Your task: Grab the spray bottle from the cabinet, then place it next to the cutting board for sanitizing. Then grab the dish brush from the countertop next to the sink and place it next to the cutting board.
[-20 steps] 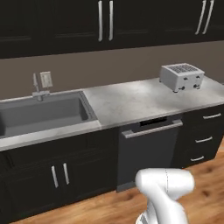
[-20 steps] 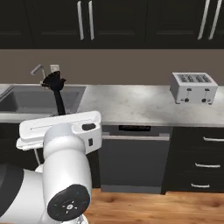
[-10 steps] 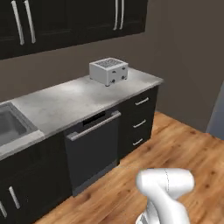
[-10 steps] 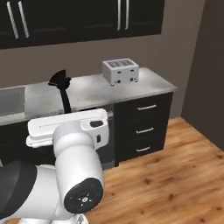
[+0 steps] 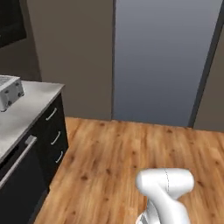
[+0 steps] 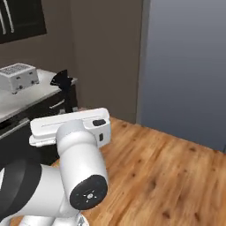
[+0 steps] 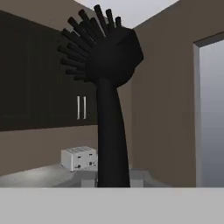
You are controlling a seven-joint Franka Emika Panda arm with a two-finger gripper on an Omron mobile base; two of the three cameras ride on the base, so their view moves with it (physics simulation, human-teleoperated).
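The dish brush (image 7: 111, 109) is black, with a long handle and a bristled head, and it stands upright in my gripper (image 6: 70, 109), which is shut on the handle's lower end. From the right base view the dish brush (image 6: 65, 84) rises above my white hand, in front of the countertop's end. The countertop (image 5: 24, 116) runs off to the left as a pale grey slab. The spray bottle, the cutting board and the sink are out of view.
A silver toaster (image 5: 9, 92) sits on the countertop (image 6: 17, 99). Dark drawers (image 5: 54, 135) with silver handles close the counter's end. Dark upper cabinets (image 6: 22, 17) hang above. A tall grey panel (image 5: 162, 61) stands ahead, across a wide wooden floor (image 5: 122, 162).
The whole picture has swung as the base turned right: the sink slid out to the left, the dishwasher to the left edge, floor and grey panel came in. The brush stays in the shut gripper.
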